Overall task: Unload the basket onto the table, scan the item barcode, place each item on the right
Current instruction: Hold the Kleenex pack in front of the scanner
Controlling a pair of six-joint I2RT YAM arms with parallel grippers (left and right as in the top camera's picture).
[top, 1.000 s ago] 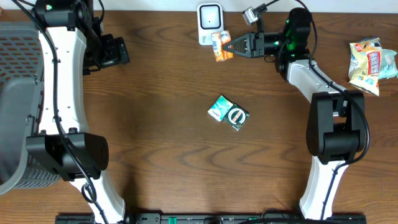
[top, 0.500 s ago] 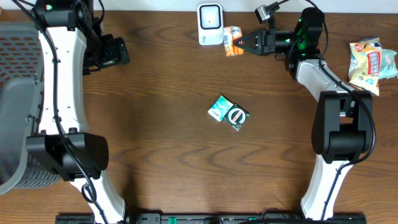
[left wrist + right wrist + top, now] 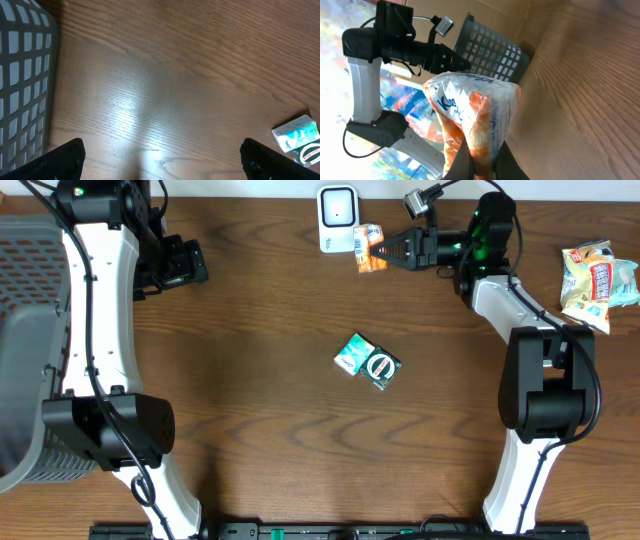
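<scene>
Desk [image 3: 260, 430] fills the overhead view, dark wood. Gray basket [image 3: 25, 330] sits at its left edge. Left arm is parked beside that basket, and the left gripper [image 3: 185, 265] is spread wide and empty over bare wood, well apart from the action. Right arm reaches along the back edge and is clearly the nearer one, so I judge this job to be all right arm.

Snack bags [image 3: 598, 280] are heaped at the far right. Scanner [image 3: 338, 218], a white box, sits at back centre. Green packs [image 3: 367, 361] lie mid-desk, away from both grippers.

Task item is the orange-and-white snack packet [image 3: 368, 250]. It is off the desk, clenched in the right gripper [image 3: 384, 252]. The wrist view shows it pinched at one end, crumpled. It sits just beside the scanner's right front corner, and I cannot tell whether they touch.

Key relation: the scanner lies left and slightly back of the packet. The gripper points left toward it, with the packet's long axis running roughly across that line. Barcode is not visible to me. My guess is a short nudge left plus a wrist roll to face the code at the scanner window.
</scene>
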